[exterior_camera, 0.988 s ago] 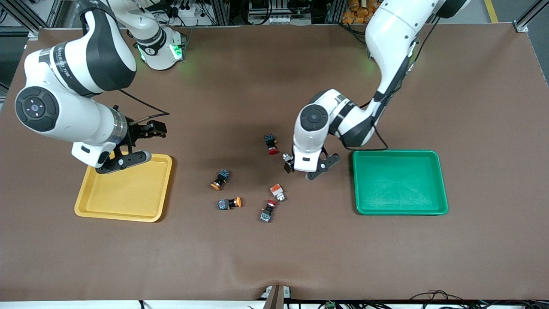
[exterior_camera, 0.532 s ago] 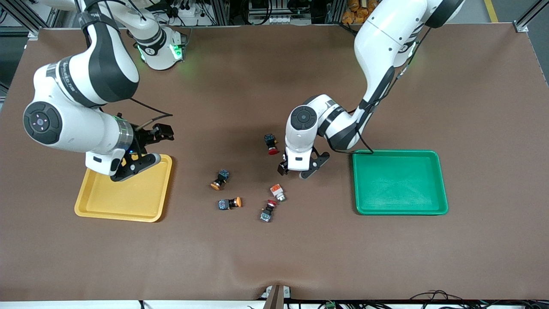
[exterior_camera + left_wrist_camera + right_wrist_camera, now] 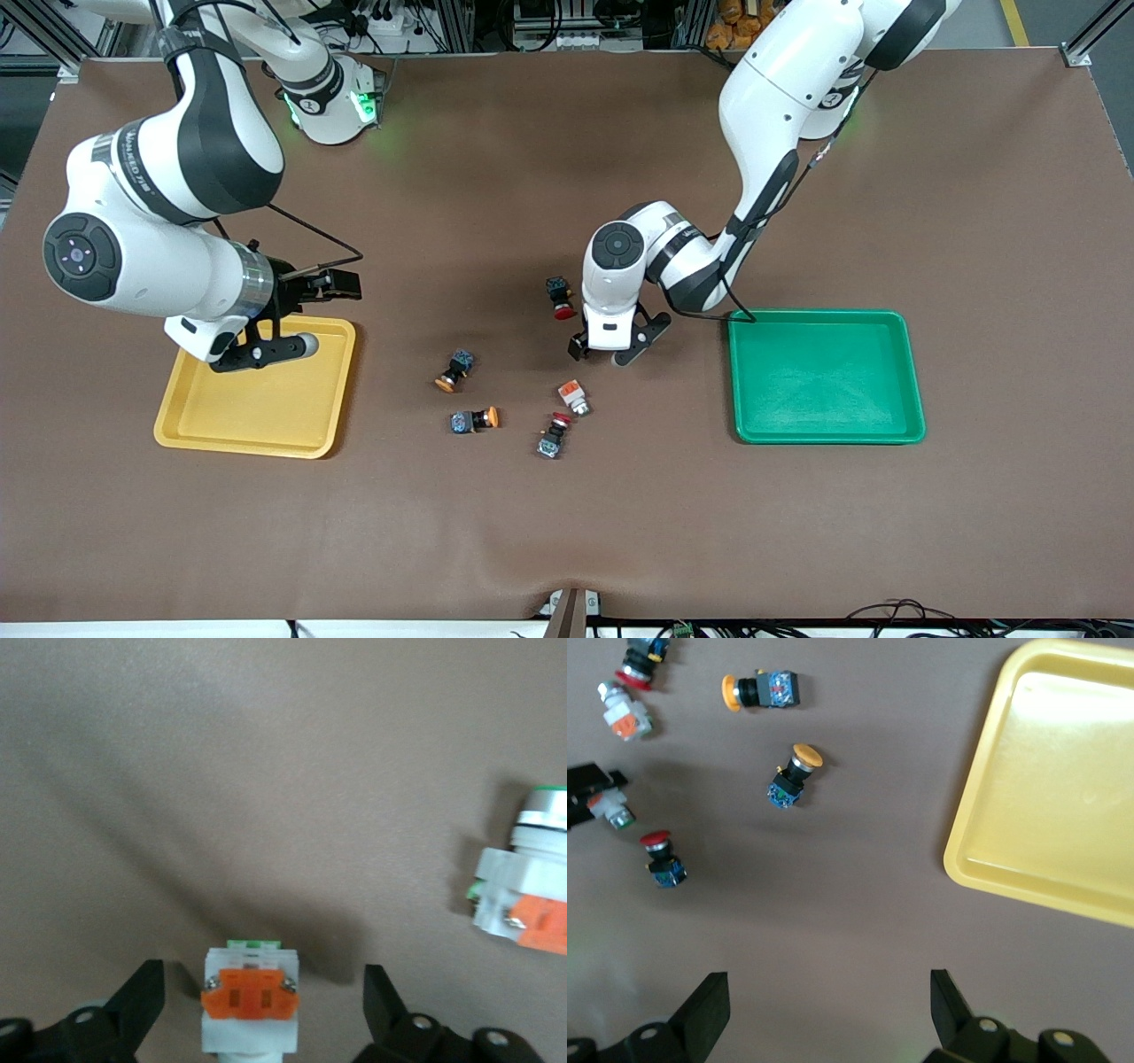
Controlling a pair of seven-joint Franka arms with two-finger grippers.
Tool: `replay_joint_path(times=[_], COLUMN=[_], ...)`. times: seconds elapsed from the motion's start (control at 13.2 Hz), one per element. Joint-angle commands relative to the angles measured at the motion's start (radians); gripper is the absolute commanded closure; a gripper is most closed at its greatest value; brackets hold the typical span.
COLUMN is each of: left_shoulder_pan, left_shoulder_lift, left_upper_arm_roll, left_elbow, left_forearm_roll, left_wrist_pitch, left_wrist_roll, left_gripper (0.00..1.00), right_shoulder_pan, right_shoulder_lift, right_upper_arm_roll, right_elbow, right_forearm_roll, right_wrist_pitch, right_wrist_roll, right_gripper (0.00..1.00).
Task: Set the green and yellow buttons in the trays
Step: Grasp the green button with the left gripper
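Front view, going from the right arm's end of the table to the left arm's.

Right gripper point(image 3: 266, 341) hangs over the rim of the yellow tray point(image 3: 221, 434) that lies farthest from the front camera; fingers spread wide, nothing between them. Tray holds nothing.

Mid-table cluster: yellow-capped button A point(image 3: 454, 370), lying on its side. Yellow-capped button B point(image 3: 474, 419) lies nearer the front camera, close by. Red-capped switch point(image 3: 552, 438) sits toward the left arm's end from B. White-and-orange button C point(image 3: 573, 397) is just beside that red-capped switch, farther from the camera. A second red-capped switch point(image 3: 559, 298) lies farthest from the camera of the group.

Left gripper point(image 3: 604, 344) is low at the table, beside the second red-capped switch. Left wrist view: white-and-orange button D point(image 3: 251, 1005) stands between the spread fingers point(image 3: 133, 1010), gaps on both sides, no contact visible.

Green tray point(image 3: 904, 372) lies toward the left arm's end, empty, apart from all buttons.
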Motion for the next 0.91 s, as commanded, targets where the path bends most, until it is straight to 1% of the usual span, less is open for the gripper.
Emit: replay_joint_path(times=[0.0,0.15,0.38,0.61,0.84], left_shoulder_pan=[-0.007,-0.009,0.031,0.093,0.157], left_shoulder_lift=[-0.009,-0.018,-0.088,-0.154,-0.214], left_upper_arm_roll=[0.006,0.008,0.008,0.005,-0.001], left_elbow=[-0.013,-0.016,-0.015,-0.01,-0.006], left_forearm_roll=[0.022,0.025,0.031,0.031,0.025], left_wrist_pitch=[0.016,0.01,-0.074,-0.127,-0.159], left_wrist_roll=[-0.074,-0.076,-0.039,0.08,0.185], left_gripper=[1.0,1.0,1.0,1.0,1.0], right_shoulder_pan=[0.001,0.011,0.041,0.098,0.129], right_shoulder_lift=[-0.005,-0.005,-0.002,-0.001,0.015], right_upper_arm_roll=[0.001,0.003,0.003,0.001,0.003], right_elbow=[0.013,0.012,0.013,0.015,0.01], right_forearm_roll=[0.015,0.015,0.015,0.006,0.004], right_wrist_pitch=[-0.003,-0.003,0.032,0.084,0.098], right_wrist_roll=[0.076,0.167,0.357,0.624,0.798], right_gripper=[0.0,0.0,0.0,0.0,0.0])
